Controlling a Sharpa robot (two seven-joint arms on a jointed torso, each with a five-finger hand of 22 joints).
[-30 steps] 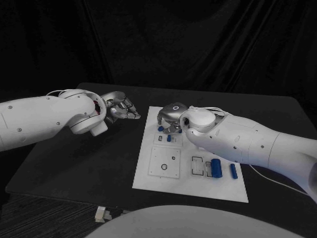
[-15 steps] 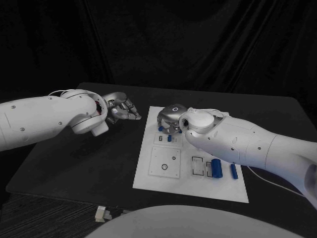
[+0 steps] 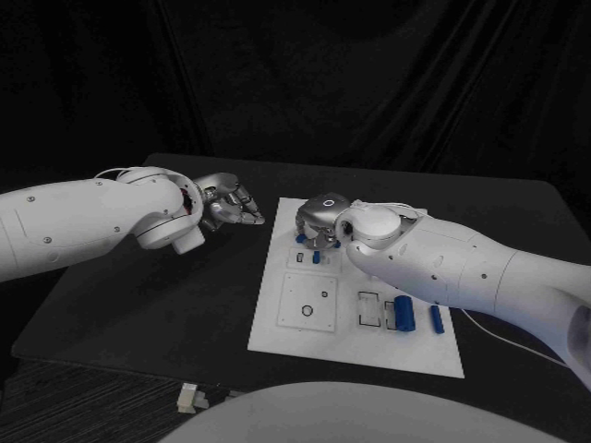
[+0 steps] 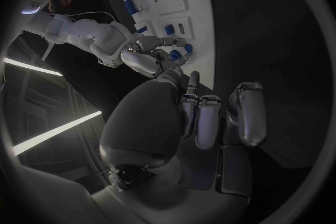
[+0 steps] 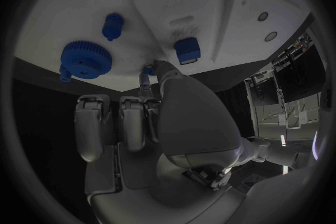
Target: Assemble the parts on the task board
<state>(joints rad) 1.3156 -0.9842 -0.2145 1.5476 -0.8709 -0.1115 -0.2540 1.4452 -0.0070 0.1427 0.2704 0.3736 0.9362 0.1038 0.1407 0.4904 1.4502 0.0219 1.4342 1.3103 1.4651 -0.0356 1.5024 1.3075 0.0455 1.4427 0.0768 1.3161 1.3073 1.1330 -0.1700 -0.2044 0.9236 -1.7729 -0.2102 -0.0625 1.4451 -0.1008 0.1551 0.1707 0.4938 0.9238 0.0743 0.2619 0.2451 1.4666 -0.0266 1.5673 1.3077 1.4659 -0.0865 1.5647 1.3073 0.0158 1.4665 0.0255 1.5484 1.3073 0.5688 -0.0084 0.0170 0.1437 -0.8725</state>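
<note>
Hovering over the far end of the task board (image 3: 355,346), the right hand (image 3: 319,220) was bent down from its wrist, its fingers (image 5: 94,123) curled in side by side. Whether it grasped anything could not be told: a small blue piece (image 5: 147,71) showed at one fingertip in the right wrist view, but contact was not clear.

The left hand (image 3: 226,205) was off the board, just beside its far left corner above the table (image 3: 162,305). Its fingers (image 4: 248,115) were curled in on nothing, clenched.

Parts counted relative to the board: the right wrist view showed five blue pieces under the right hand at the far end, namely one toothed gear (image 5: 85,57), one short peg (image 5: 112,26) near the gear, one small piece partly hidden by the gear, one small piece at a fingertip, and one square block (image 5: 187,50) seated in a raised panel. In the head view, two elongated blue pieces lay toward the near right of the board: one wider bar (image 3: 403,313) and one thin bar (image 3: 434,318) beside it, apart from each other. One small dark ring (image 3: 322,294) and one larger dark ring (image 3: 304,313) marked the board's central panel. Beside the wider bar were two outlined rectangular slots (image 3: 369,309).

The board lay flat at the middle of the black table. Black curtain (image 3: 376,83) hung behind the table.
</note>
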